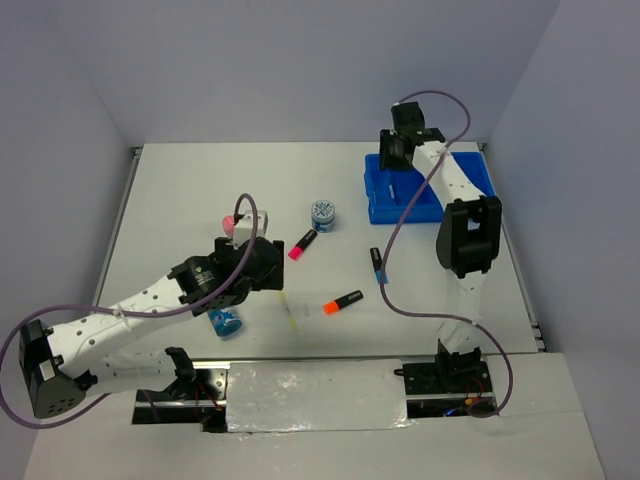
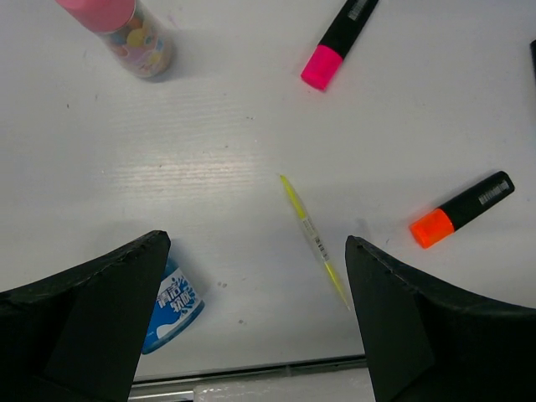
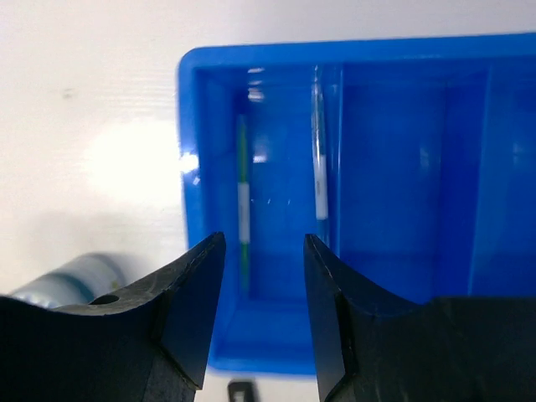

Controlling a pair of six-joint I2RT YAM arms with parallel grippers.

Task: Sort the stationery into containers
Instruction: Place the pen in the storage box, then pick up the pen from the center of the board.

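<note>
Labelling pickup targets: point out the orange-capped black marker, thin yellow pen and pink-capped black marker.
Orange-capped black marker (image 2: 466, 205): left wrist view, black barrel.
Thin yellow pen (image 2: 313, 240): left wrist view, mid-shaft.
Pink-capped black marker (image 2: 346, 32): left wrist view, black barrel.

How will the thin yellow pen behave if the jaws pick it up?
The yellow pen looks very thin and lies flat on the table, so probably light and hard to pinch. Its slim round shape may roll if nudged.
</note>
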